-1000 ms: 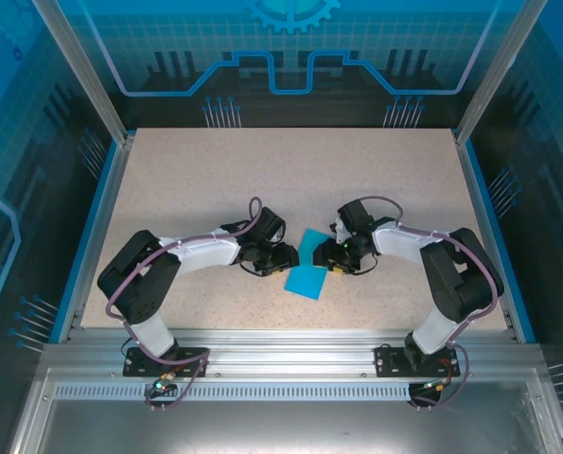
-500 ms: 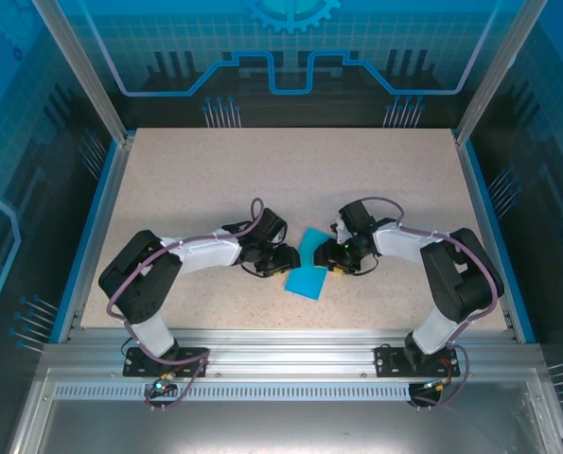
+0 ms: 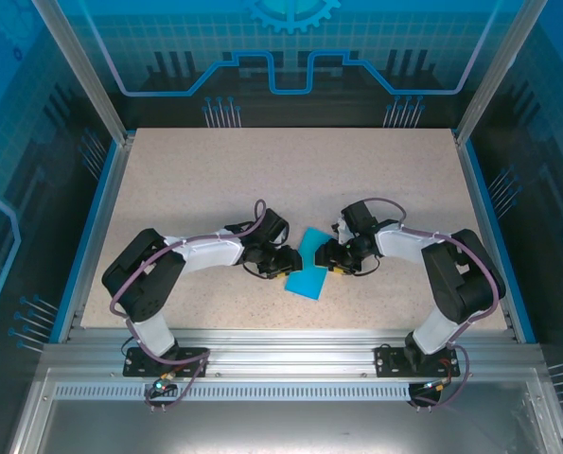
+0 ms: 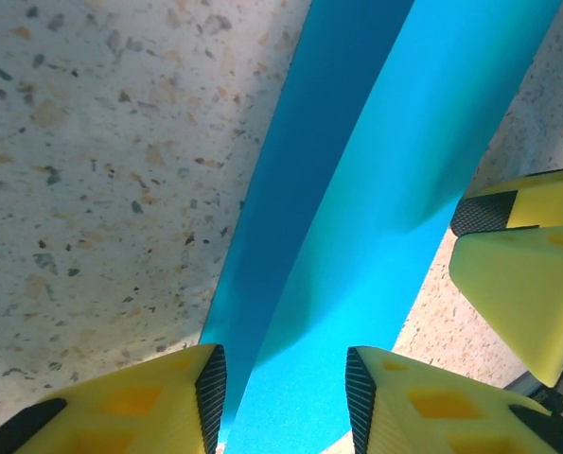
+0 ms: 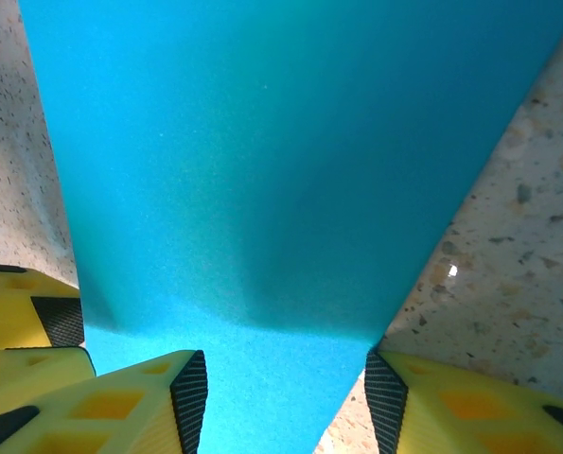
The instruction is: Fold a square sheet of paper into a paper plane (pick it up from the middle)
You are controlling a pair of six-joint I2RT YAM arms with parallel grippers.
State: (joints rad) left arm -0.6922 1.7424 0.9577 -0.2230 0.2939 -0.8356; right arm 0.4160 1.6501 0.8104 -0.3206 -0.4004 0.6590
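The square sheet of paper (image 3: 306, 281), teal-blue, lies on the speckled table between both arms and is bent up along a line through its middle. My left gripper (image 3: 283, 264) meets it from the left, my right gripper (image 3: 330, 257) from the right. In the left wrist view the paper (image 4: 357, 189) rises as a ridge with a darker left face, and my left gripper (image 4: 286, 397) stands open astride it. In the right wrist view the paper (image 5: 262, 170) spans the gap of my open right gripper (image 5: 286, 397). No paper plane shape is formed.
The table (image 3: 290, 180) is beige speckled stone with blue rails left and right and a metal frame at the near edge. The right arm's yellow finger (image 4: 522, 284) shows close beside the paper in the left wrist view, and the left arm's finger (image 5: 26, 326) in the right wrist view.
My left arm has edged right toward the paper and its jaws have narrowed a little. The right arm and the paper have hardly moved.
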